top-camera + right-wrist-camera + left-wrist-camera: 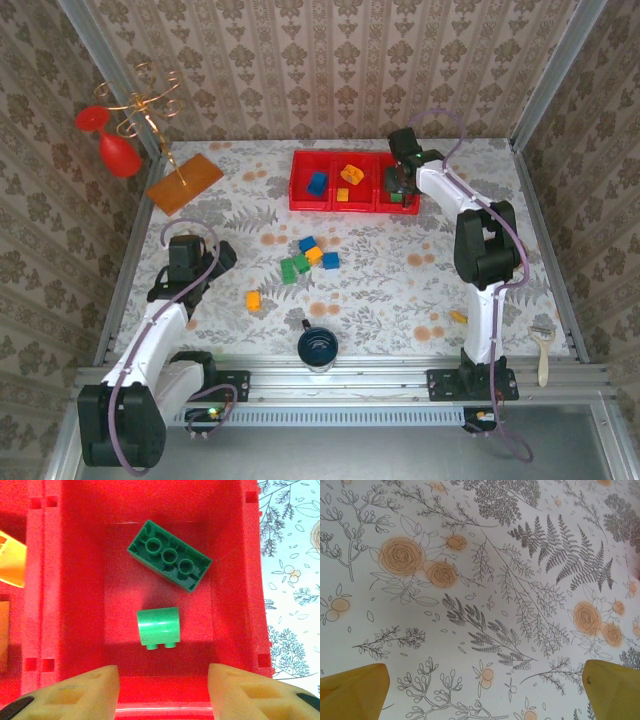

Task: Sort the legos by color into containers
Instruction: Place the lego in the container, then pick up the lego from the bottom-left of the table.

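My right gripper [163,690] hangs parted, empty, over two green legos [169,556] in the red tray [45,580]; my left gripper [485,690] gapes wide; several loose legos [300,264] wait mid-frame.

Three blue legos [317,183], four green legos [169,555], at least four orange legos [352,173]; one red tray [335,208], three compartments; one dark blue cup [318,347]; one orange board [185,182].

From above, my right gripper [402,185] covers most of the green bricks [169,555] in the right compartment of the tray [312,206]. My wrist view's left edge crops two orange bricks [11,557] next door.
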{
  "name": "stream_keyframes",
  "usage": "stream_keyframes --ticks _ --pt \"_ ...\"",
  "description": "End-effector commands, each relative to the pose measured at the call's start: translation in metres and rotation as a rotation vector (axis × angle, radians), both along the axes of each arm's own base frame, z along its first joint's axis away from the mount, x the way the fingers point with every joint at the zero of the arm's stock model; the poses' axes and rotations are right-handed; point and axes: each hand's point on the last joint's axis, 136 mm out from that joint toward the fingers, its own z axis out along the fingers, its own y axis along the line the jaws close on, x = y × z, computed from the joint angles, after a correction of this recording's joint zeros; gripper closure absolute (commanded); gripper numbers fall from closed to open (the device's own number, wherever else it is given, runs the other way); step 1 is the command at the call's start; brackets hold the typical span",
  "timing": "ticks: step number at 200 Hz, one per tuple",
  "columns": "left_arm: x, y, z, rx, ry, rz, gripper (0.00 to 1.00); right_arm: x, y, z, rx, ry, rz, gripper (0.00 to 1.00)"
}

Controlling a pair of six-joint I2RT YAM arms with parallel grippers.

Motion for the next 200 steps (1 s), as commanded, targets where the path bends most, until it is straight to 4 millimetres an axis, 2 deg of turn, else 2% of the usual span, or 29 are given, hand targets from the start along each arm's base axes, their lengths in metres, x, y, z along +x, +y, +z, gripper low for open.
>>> stream_keyframes --ticks 1,70,118,137,157,179,200 --pt "-0.002 -0.006 0.008 0.016 0.009 -0.048 0.0 -0.007 0.006 0.036 -0.001 -0.063 0.012 0.47" --pt "-0.017 -0.026 0.006 0.023 0.052 -0.131 0.0 -0.031 0.027 0.054 0.029 -0.109 0.04 0.37" --pt "-0.03 -0.049 0.002 0.027 0.099 -0.202 0.0 -0.056 0.036 0.051 0.057 -0.116 0.043 0.25" --pt "-0.037 -0.057 0.001 0.041 0.122 -0.227 0.0 -0.062 0.038 0.051 0.064 -0.121 0.032 0.15" --pt "-0.044 -0.065 -0.004 0.052 0.151 -0.249 0.0 -0.071 0.038 0.048 0.065 -0.115 0.019 0.0" --pt "-0.052 -0.071 -0.01 0.056 0.187 -0.262 0.0 -0.08 0.037 0.046 0.052 -0.109 0.003 0.0" --pt "-0.063 -0.086 -0.017 0.07 0.223 -0.313 0.0 -0.087 0.035 0.043 0.046 -0.101 -0.016 0.0"
